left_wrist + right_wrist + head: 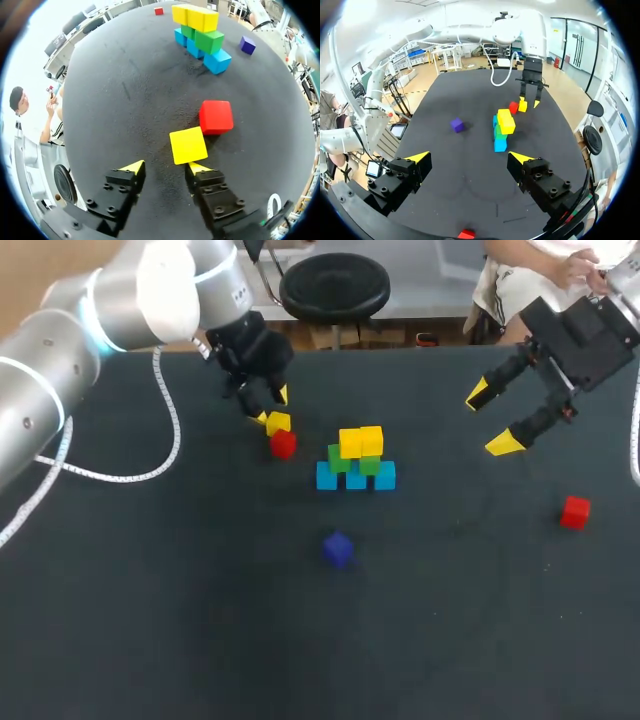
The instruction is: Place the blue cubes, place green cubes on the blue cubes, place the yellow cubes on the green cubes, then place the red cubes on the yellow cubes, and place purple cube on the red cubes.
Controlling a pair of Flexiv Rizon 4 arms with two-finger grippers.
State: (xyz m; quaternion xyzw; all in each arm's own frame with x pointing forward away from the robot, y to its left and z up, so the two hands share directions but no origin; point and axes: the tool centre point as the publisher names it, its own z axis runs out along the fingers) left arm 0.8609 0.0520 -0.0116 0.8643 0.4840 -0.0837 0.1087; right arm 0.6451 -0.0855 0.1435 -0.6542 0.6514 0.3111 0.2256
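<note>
Mid-table stands a stack: blue cubes (355, 478) at the bottom, green cubes (370, 466) on them, two yellow cubes (360, 442) on top. The same stack (202, 37) shows in the left wrist view. A loose yellow cube (188, 145) lies just ahead of my left gripper (165, 168), near one fingertip and not between the two. A red cube (216, 117) sits right beyond it. The left gripper (272, 406) is open and holds nothing. My right gripper (495, 418) hangs wide open and empty at the right of the stack (502, 127). A purple cube (338, 548) lies in front of the stack.
A second red cube (574, 511) lies alone at the right, below my right gripper (470, 158). A white cable (150, 465) from the left arm trails over the table's left part. The table is a dark mat (200, 640).
</note>
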